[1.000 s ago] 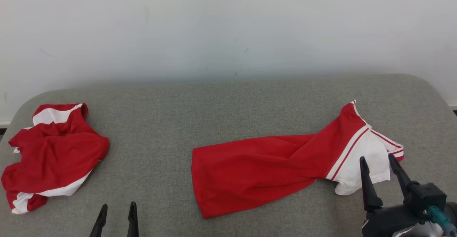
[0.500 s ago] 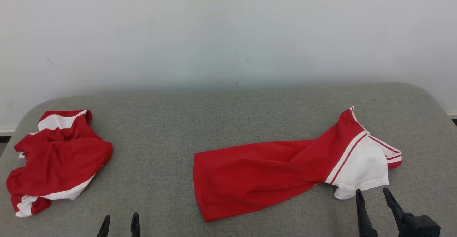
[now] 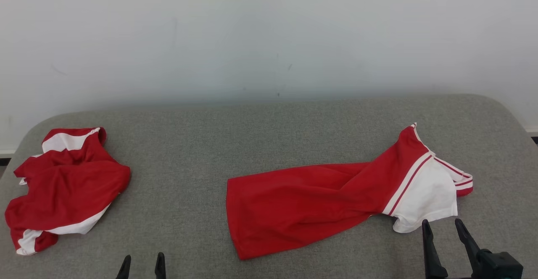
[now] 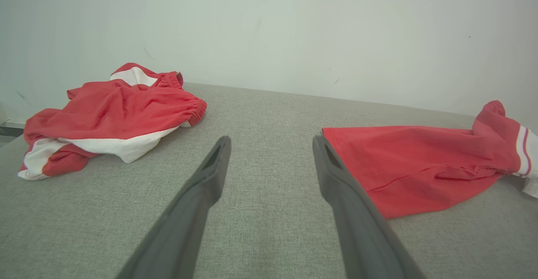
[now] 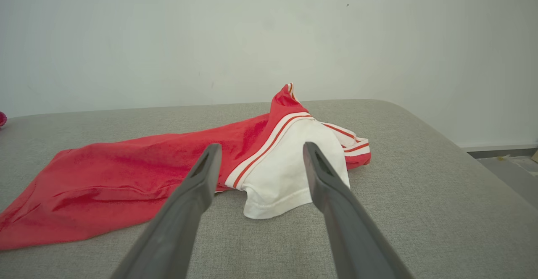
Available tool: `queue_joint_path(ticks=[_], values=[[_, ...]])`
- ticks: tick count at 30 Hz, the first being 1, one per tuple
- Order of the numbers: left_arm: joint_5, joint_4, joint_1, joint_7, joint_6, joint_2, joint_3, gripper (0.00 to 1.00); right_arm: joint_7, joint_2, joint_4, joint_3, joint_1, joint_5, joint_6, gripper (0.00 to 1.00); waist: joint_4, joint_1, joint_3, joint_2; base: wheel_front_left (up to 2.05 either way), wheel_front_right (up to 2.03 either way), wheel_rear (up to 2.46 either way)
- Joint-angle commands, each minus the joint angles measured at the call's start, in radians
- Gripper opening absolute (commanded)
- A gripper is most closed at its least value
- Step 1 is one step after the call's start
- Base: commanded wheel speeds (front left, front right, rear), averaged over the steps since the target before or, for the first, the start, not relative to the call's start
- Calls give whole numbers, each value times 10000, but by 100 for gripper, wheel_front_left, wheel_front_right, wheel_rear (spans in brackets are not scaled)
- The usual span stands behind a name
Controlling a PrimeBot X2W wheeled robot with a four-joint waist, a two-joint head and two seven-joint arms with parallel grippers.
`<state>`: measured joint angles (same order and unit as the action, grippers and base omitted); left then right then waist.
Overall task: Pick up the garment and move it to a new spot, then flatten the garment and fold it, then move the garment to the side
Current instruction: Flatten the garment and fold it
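Grey woven padding (image 3: 269, 127) covers the lower two thirds of the head view, with a pale, lightly marked wall (image 3: 269, 35) behind it. The garment (image 3: 302, 199) lies stretched out from the centre toward the right of the frame: a long red body with some diagonal creases, ending at the right in a white panel (image 3: 428, 195) edged with red and white stripes. One red corner of it stands up at its upper right. At the lower right edge, the right gripper (image 3: 441, 222) sits just below the white panel, its two dark fingers spread wide, holding nothing and not touching the cloth. At the bottom edge, left of centre, the left gripper (image 3: 143, 256) shows only its fingertips, also spread wide and empty, over bare padding. A crumpled garment (image 3: 67, 186), red with white bands, lies at the far left, well apart from the first.
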<state>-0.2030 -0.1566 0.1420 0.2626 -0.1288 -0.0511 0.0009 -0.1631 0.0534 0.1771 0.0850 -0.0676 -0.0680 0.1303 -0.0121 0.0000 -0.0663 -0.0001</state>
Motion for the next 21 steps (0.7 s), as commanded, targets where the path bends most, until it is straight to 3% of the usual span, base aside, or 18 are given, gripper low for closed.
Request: queue_joint_path(ticks=[1, 15, 21], values=[[-18, -33, 53, 34, 22, 11, -13, 100, 6, -11, -25, 16, -123, -31, 9, 100, 3, 0, 12, 1, 0, 0, 0], [9, -149, -128, 34, 4, 12, -205, 100, 109, 126, -120, -570, 101, 100, 9, 100, -36, 0, 119, 1, 0, 0, 0], [68, -1072, -755, 34, -14, 12, -1094, 100, 519, 241, -18, -360, 385, -33, 9, 100, -89, 0, 354, 1, 0, 0, 0]])
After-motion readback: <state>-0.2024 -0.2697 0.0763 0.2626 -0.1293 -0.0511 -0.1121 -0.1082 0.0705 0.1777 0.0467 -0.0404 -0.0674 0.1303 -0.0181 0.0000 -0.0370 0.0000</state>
